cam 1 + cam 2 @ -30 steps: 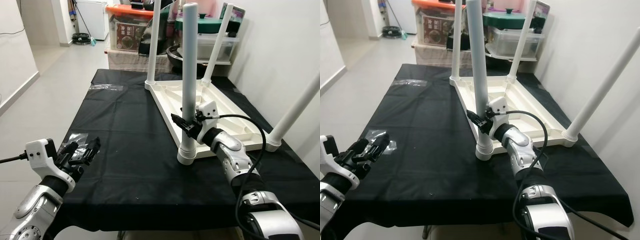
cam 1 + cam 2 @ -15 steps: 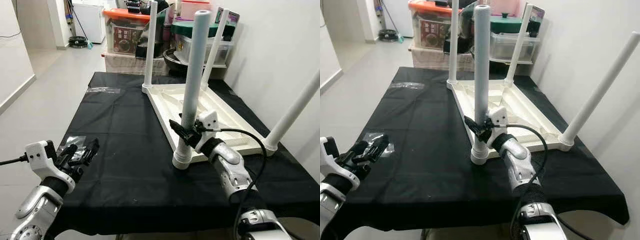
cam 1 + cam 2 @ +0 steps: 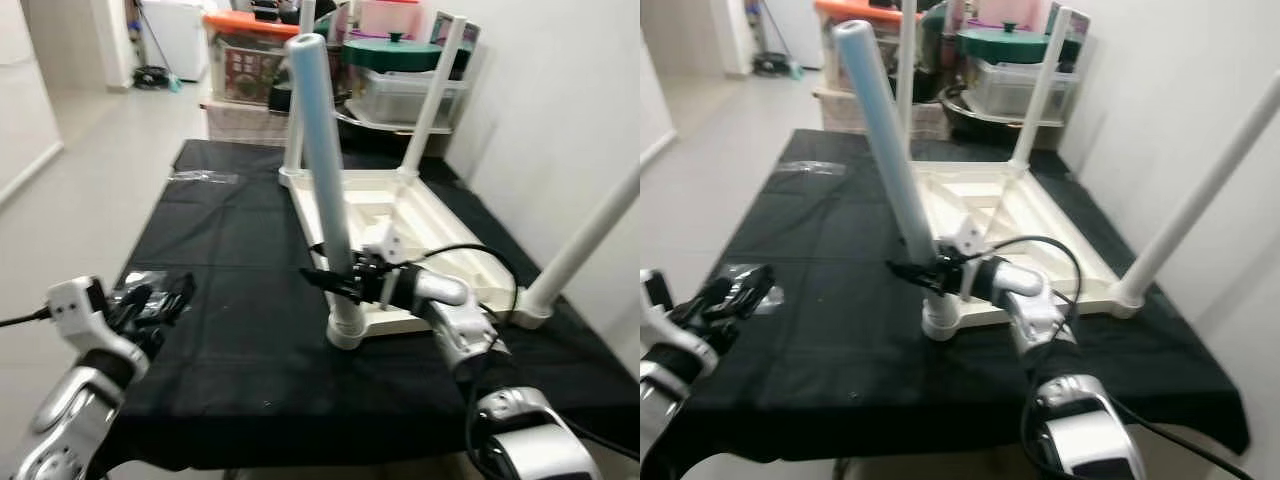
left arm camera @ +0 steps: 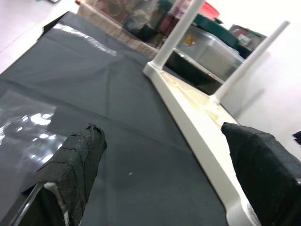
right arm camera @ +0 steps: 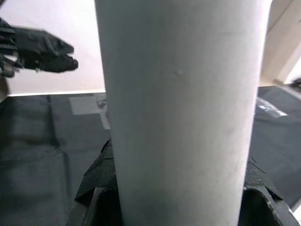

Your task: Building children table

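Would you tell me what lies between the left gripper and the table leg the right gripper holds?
Bare black cloth, in the left eye view, separates the left gripper from the leg.

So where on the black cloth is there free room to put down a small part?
The widest bare patch of black cloth lies between the upturned white table and the plastic bag by the left gripper. The near strip is also bare. It is crowded around the near leg, held by the right gripper.

An upturned children's table (image 3: 400, 215) lies on the desk (image 3: 240, 250), right of centre, legs up. A plastic bag (image 3: 140, 285) lies at the desk's left front. Storage boxes (image 3: 400, 90) stand behind the desk.
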